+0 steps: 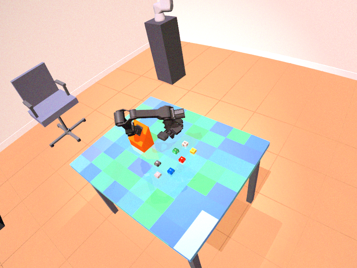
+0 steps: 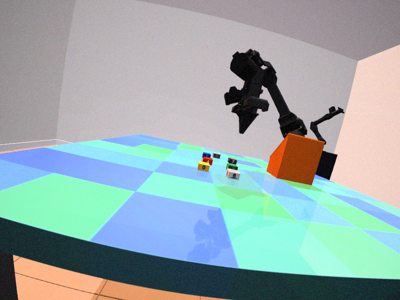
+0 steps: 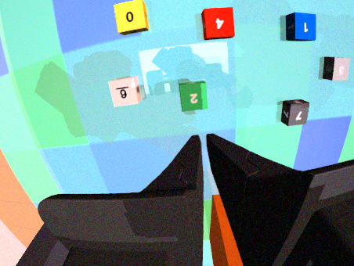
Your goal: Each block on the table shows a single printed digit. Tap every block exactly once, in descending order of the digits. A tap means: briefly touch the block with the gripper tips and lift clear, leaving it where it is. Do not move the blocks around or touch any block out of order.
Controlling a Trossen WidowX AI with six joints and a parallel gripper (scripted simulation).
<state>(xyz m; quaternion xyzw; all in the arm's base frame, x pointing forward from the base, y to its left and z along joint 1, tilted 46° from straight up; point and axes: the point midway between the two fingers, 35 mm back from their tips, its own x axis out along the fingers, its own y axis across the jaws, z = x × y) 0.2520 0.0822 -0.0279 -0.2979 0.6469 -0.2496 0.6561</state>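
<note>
My gripper (image 1: 173, 136) (image 2: 241, 132) (image 3: 202, 141) is shut and empty, high above the table near the green and white blocks. In the wrist view, the green block 2 (image 1: 175, 150) (image 2: 232, 166) (image 3: 193, 96) lies just beyond the tips. The white block (image 1: 185, 144) (image 2: 233, 174) (image 3: 124, 91), with an underlined digit like 6, is left of it. The yellow block 0 (image 1: 193, 150) (image 3: 131, 17), red block 4 (image 1: 181, 159) (image 3: 218, 23) and blue block 1 (image 1: 170, 171) (image 3: 299, 27) are farther up. The dark block 7 (image 1: 157, 163) (image 3: 295, 113) and pinkish block 3 (image 1: 157, 174) (image 3: 337, 69) are at the right.
An orange block with a sloping face (image 1: 147, 140) (image 2: 300, 159) stands by the arm's base. A white rectangle (image 1: 196, 235) lies at the near table corner. A chair (image 1: 53, 105) and a dark pedestal (image 1: 165, 50) stand on the floor.
</note>
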